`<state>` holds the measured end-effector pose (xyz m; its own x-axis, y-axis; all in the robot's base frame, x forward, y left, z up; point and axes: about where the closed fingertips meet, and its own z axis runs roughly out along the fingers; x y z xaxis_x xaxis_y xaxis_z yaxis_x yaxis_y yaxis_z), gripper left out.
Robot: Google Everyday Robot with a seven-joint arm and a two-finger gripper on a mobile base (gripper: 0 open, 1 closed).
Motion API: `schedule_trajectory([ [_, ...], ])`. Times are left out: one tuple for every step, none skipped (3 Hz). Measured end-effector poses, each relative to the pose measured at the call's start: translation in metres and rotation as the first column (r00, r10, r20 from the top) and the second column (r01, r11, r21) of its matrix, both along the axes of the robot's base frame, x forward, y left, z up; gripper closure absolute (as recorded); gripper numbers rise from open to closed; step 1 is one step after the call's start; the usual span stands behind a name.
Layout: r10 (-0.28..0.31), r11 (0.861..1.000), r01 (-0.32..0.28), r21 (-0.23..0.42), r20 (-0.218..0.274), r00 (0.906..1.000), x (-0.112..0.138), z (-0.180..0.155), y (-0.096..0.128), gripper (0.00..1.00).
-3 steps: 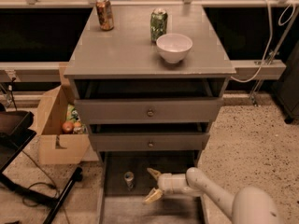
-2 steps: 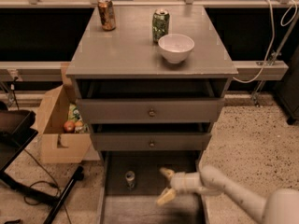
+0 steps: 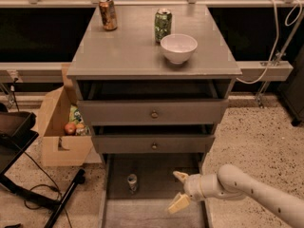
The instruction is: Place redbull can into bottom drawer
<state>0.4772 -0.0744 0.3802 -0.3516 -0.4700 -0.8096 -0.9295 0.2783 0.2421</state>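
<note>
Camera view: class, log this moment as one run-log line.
redbull can: upright in bottom drawer | claw: open, empty, right of can, not touching | drawer: pulled out

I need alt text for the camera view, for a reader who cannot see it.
A slim silver-grey redbull can stands upright in the open bottom drawer of a grey cabinet; the robot's open gripper hovers empty beside it. A copper-orange can, green can and white bowl sit on top.
</note>
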Motion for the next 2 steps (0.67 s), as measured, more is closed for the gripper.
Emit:
schedule_trajectory([
  [0.003, 0.998, -0.003, -0.059, 0.009, 1.0000, -0.029, 0.061, 0.001, 0.00],
  [-0.016, 0.993, 0.025, -0.111, 0.080, 0.9967, -0.038, 0.122, -0.001, 0.00],
])
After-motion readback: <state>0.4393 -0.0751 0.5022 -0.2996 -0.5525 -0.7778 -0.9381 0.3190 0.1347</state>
